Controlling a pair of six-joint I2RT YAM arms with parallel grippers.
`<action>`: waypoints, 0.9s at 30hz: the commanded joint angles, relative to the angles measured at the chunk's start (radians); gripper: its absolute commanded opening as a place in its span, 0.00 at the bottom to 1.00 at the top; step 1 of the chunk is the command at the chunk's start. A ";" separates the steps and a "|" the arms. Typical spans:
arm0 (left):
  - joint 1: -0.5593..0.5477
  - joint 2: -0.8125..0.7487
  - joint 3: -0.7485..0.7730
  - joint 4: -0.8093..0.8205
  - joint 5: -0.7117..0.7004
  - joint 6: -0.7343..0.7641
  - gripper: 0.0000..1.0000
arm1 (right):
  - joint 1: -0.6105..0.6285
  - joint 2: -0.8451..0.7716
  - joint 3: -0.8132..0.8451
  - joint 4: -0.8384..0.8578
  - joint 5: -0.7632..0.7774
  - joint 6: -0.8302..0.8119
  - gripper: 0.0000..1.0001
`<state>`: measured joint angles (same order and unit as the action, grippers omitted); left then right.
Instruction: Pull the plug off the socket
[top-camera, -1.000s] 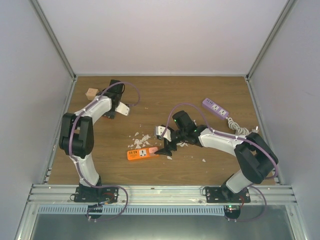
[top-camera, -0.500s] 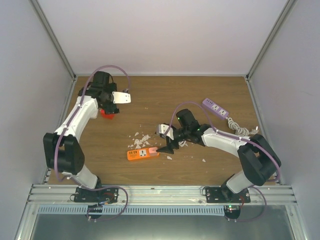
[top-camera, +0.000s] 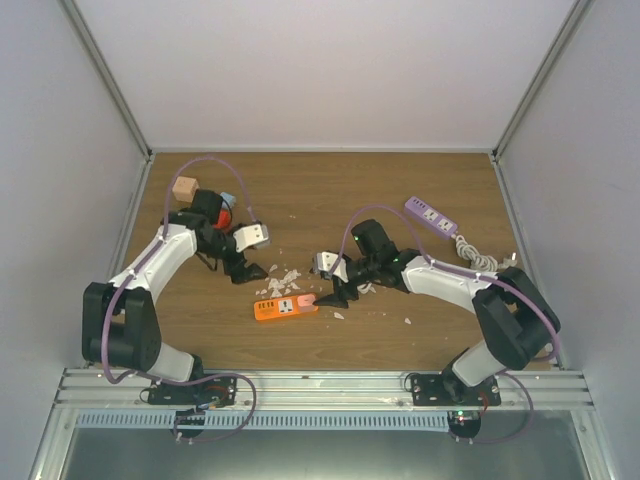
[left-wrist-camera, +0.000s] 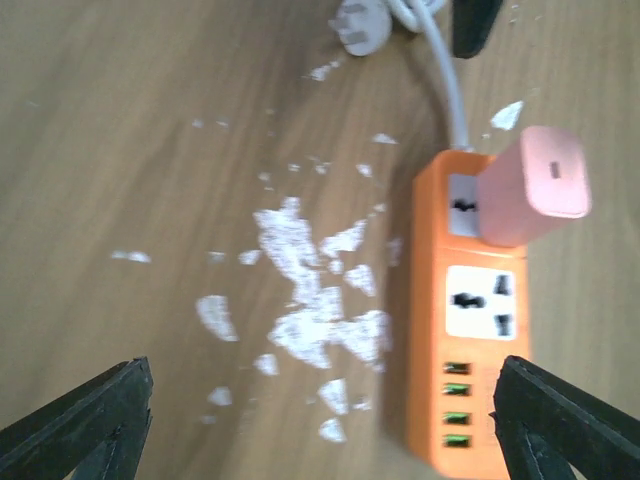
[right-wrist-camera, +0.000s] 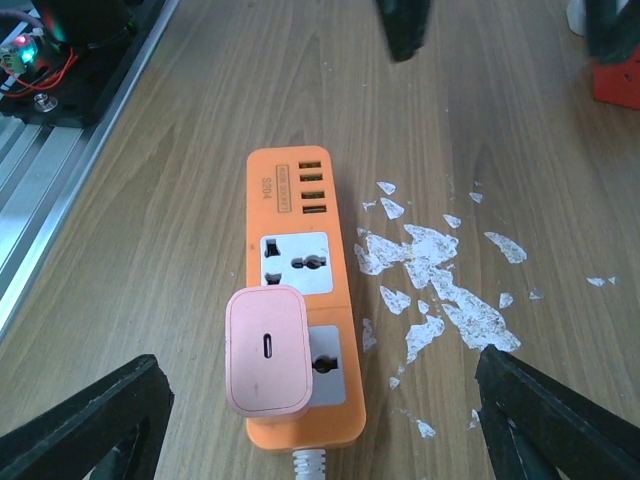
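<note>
At the right end of the socket (top-camera: 278, 310), the plug (top-camera: 304, 299) stands just left of the right gripper (top-camera: 335, 296), spread wide and holding nothing.

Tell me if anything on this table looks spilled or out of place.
Yes. White flakes lie scattered on the table right beside the orange power strip, like a spill of chipped or torn bits; what they are, I cannot tell. The plug sits upright in the strip, not askew.

- Showed orange on the socket (right-wrist-camera: 296, 262), with 2 white faces and 4 green ports.
- Looked pale pink on the plug (right-wrist-camera: 266, 350).
- Ran brown wood grain, white-flecked, across the table (right-wrist-camera: 170, 200).
</note>
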<state>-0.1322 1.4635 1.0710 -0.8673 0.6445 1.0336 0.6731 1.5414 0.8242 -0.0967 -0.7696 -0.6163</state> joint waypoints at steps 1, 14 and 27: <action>-0.022 -0.036 -0.093 0.043 0.149 -0.129 0.94 | 0.008 0.024 -0.013 -0.005 -0.018 -0.025 0.83; -0.163 0.038 -0.282 0.240 0.100 -0.267 0.83 | 0.069 0.091 -0.006 0.028 0.052 -0.030 0.66; -0.203 0.096 -0.316 0.312 0.035 -0.271 0.74 | 0.098 0.134 0.018 0.032 0.075 -0.020 0.48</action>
<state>-0.3149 1.5360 0.7807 -0.5949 0.6888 0.7540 0.7578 1.6588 0.8230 -0.0818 -0.6994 -0.6376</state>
